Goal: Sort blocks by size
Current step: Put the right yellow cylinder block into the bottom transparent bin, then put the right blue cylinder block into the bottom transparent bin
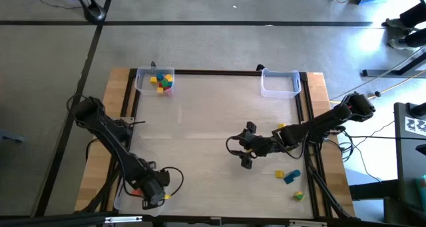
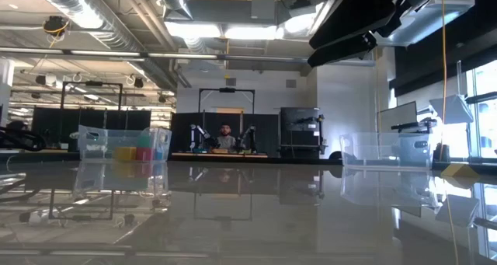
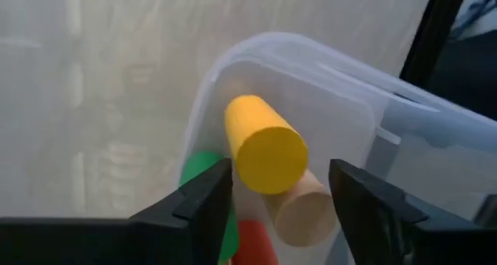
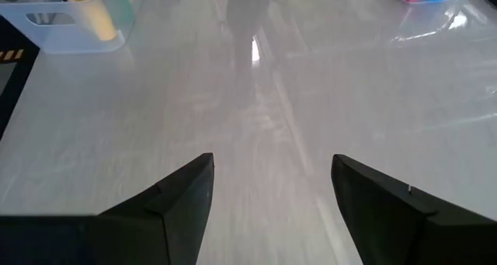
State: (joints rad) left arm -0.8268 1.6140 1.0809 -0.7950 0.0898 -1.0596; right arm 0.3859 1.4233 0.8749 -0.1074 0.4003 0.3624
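Observation:
Several small coloured blocks (image 1: pixel 162 80) lie in a clear tray (image 1: pixel 141 80) at the table's far left; they also show in the low view (image 2: pixel 133 152). Loose blocks lie on the table near the right edge: a yellow one (image 1: pixel 280 127), a yellow one (image 1: pixel 279 174) beside a blue one (image 1: pixel 291 178), and a green-yellow one (image 1: pixel 297 196). My left gripper (image 1: pixel 154 197) is open at the near left corner, its fingers either side of a yellow cylinder (image 3: pixel 265 144) in a clear tray (image 3: pixel 311 55). My right gripper (image 1: pixel 246 147) is open and empty over bare table (image 4: pixel 272 172).
An empty clear tray (image 1: pixel 279 84) stands at the far right. The near-left tray also holds a plain wooden cylinder (image 3: pixel 307 210), a green piece (image 3: pixel 203 168) and a red piece (image 3: pixel 252 242). A person (image 2: pixel 225 137) sits far behind the table.

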